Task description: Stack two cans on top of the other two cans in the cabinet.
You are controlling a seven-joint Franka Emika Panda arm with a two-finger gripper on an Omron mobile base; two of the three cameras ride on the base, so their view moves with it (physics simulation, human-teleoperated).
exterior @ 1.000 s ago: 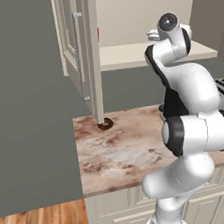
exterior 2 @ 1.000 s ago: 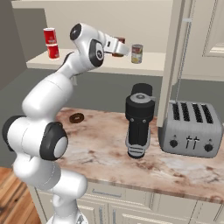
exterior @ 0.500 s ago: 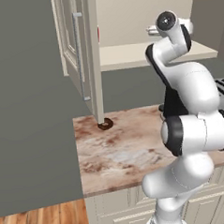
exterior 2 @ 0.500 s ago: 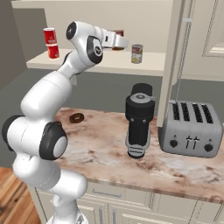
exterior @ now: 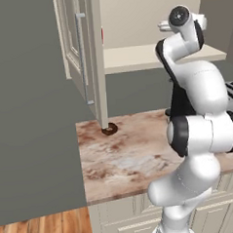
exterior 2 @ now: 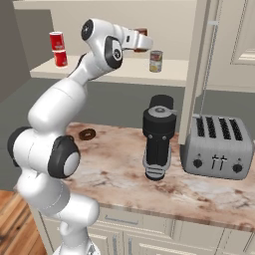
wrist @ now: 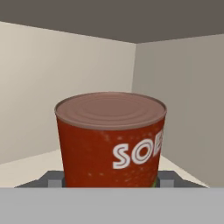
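**Red can in the gripper, up inside the cabinet**

So the arm is reaching up into the cabinet (exterior 2: 124,74), and the gripper (exterior 2: 143,42) has a red can (wrist: 111,140) pinched between its fingers. In the hand view the can sits dead center, upright, with its ribbed lid facing up and white lettering on the side; the two fingertips (wrist: 54,179) hug it low on either side, closed snug against its wall. In the right base view the held can is just a dark red sliver at the end of the hand, raised above the shelf and not resting on it.

Other cans on the shelf: at the left end there are two red cans (exterior 2: 58,48), one sitting right on top of the other. Toward the right end there's a single can with a pale label (exterior 2: 156,61), standing upright on the shelf, just below and slightly right of the gripper.

The cabinet door (exterior: 80,57) is swung open, with its slim metal handle (exterior: 84,57) visible in the left base view.

Down on the marble counter (exterior 2: 114,172): a small brown donut-looking thing (exterior 2: 87,134), a black coffee grinder or blender-type appliance (exterior 2: 158,135), and a silver toaster (exterior 2: 217,147) off to the right.
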